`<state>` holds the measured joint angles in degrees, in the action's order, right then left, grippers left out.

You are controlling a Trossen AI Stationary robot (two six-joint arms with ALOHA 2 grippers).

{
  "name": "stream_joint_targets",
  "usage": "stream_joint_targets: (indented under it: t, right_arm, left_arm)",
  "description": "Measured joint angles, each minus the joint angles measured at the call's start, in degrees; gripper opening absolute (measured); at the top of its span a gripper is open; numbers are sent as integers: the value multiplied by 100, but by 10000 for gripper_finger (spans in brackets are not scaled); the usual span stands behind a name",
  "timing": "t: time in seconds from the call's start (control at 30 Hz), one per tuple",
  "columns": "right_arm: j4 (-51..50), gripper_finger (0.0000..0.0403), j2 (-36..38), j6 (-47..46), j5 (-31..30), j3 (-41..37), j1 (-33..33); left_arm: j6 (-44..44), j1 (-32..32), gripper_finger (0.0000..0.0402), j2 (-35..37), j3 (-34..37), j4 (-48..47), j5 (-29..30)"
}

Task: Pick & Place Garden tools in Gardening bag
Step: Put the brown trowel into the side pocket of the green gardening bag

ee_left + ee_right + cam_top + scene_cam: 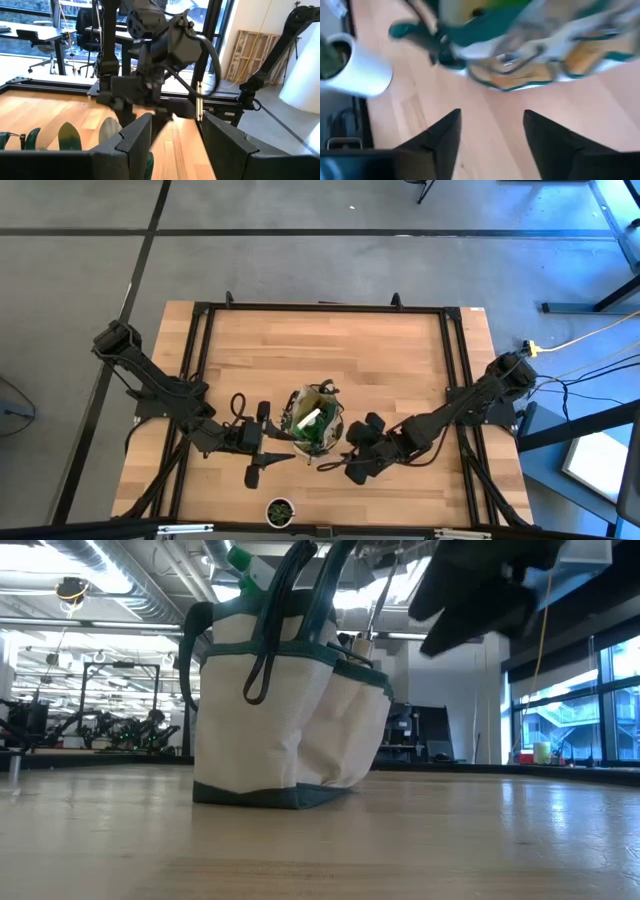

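The gardening bag (316, 422) stands upright on its flat bottom in the middle of the table, and in the low view the bag (280, 710) has its green handles up. A green spray bottle (245, 562) with a white top (308, 418) sticks out of its mouth. Wooden-handled tools (585, 55) sit in its side pockets. My left gripper (268, 442) is level on the bag's left side, open, with nothing between its fingers (135, 135). My right gripper (352, 450) hangs on the bag's right side, tilted down, open and empty (492, 117).
A small pot with a green plant (280, 510) stands near the table's front edge, and the right wrist view shows the pot (360, 70) beside the bag. Black frame rails (320, 307) run around the tabletop. Bare wood (330, 350) lies behind the bag.
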<state>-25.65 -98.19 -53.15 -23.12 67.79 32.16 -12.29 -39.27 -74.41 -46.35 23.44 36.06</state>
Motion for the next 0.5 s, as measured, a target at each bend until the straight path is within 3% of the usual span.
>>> stream_joint_targets:
  t: [0.1, 0.27, 0.4, 0.5]
  right_arm:
    - [-428, 159, 256, -640, -906, 0, 195]
    - [-743, 23, 632, -1178, -2523, 0, 669]
    - [-739, 4, 649, -1309, -3611, 0, 912]
    - [-603, 3, 580, -1521, -3888, -71, 900]
  left_arm:
    - [0, 0, 171, 0, 0, 19, -3]
    - [0, 0, 171, 0, 0, 35, -49]
    - [-7, 0, 171, 0, 0, 35, -114]
    - [-4, 0, 171, 0, 0, 35, -115]
